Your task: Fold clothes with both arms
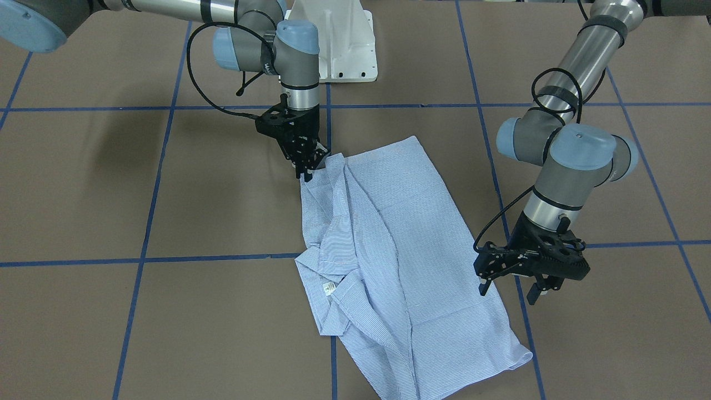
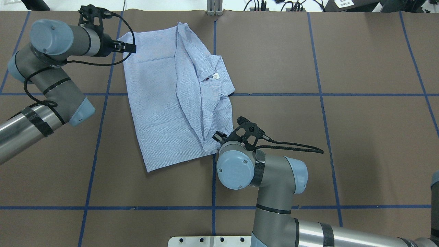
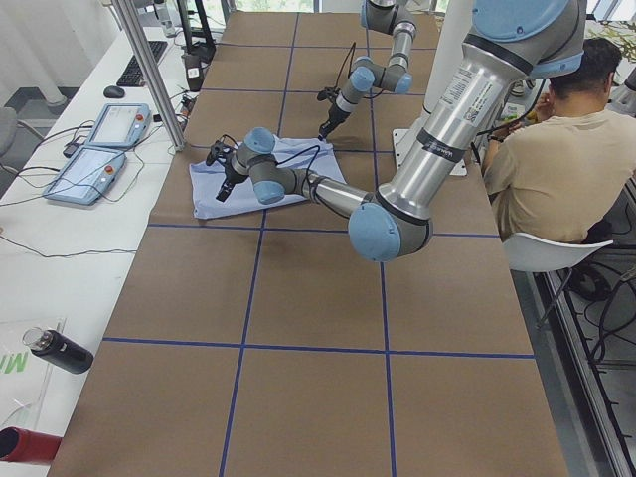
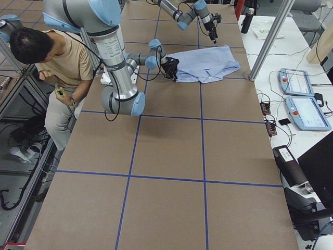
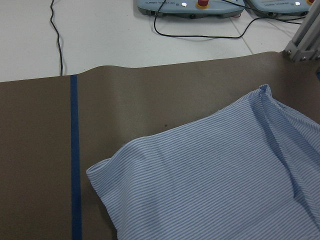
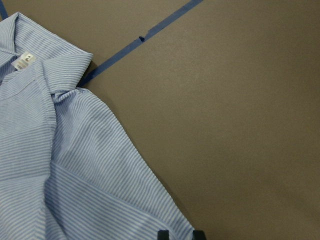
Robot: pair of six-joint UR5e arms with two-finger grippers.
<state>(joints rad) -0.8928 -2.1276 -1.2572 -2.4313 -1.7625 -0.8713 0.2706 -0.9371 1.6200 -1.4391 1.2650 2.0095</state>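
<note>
Shirt (image 1: 411, 233) lies part-folded on desk (image 1: 166, 194), between both tools. Right tool (image 1: 306, 169) is closing on shirt corner at its tips. Left tool (image 1: 508, 291) hovers spread and empty beside opposite corner. We judge grasping step half done. Next: right finishes closing, pinches corner.

Shirt (image 1: 400, 233) edge past front view's bottom edge; right tool (image 1: 307, 168) tips behind its wrist (image 2: 236, 169) overhead; label (image 1: 328, 288) unreadable
</note>
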